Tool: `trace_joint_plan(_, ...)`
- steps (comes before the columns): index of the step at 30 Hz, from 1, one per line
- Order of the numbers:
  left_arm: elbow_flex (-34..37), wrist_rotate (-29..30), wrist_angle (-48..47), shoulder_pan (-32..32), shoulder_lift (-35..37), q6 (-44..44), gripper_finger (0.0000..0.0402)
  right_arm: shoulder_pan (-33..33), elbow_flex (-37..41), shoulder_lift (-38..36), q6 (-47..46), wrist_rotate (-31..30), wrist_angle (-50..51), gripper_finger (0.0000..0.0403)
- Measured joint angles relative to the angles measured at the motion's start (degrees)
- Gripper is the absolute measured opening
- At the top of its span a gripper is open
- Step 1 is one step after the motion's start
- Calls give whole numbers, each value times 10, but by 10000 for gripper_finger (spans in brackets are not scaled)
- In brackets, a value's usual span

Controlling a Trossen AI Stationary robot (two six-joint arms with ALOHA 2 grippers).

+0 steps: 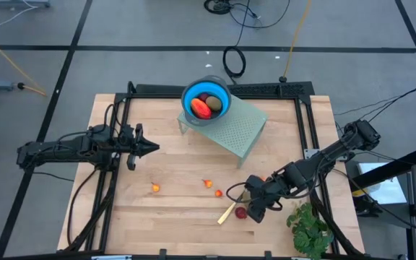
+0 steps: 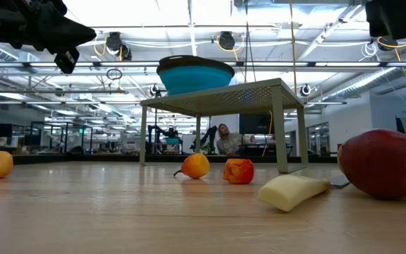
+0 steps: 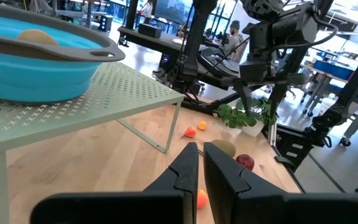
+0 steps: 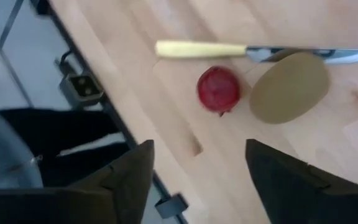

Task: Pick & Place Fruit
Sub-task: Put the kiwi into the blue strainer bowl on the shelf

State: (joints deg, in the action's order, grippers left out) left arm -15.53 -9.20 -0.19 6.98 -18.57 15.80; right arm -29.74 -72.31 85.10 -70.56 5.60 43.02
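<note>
The left arm is stretched in from the bench's left edge, level above the surface, and the left end effector (image 1: 150, 148) is held with its fingers (image 3: 188, 165) pressed nearly together, nothing being gripped. The right arm is bent in from the bench's right edge toward the front edge, and the right end effector (image 1: 253, 206) is pointed downward with its fingers (image 4: 129, 171) spread wide apart, empty.

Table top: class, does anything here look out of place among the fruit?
Yes. A knife with a pale handle lies loose on the table beside the dark red ball and brownish-green oval, and a leafy green bunch sits at the table's edge. Neither is fruit.
</note>
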Motion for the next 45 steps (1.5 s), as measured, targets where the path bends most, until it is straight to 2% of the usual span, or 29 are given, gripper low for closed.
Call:
trace_joint_plan(6,0,0,0,0,0,0,24,1,0,0,-51,-55,29,320)
trace_joint_plan(12,0,0,0,0,0,0,24,1,0,0,-54,-55,22,361)
trace_joint_plan(27,0,0,0,0,0,2,24,0,4,0,-11,-55,16,362)
trace_joint_plan(36,0,1,0,0,0,2,24,3,71,0,-103,-30,-11,361)
trace_joint_plan(45,0,3,0,0,0,1,24,7,127,0,-113,-25,-85,361)
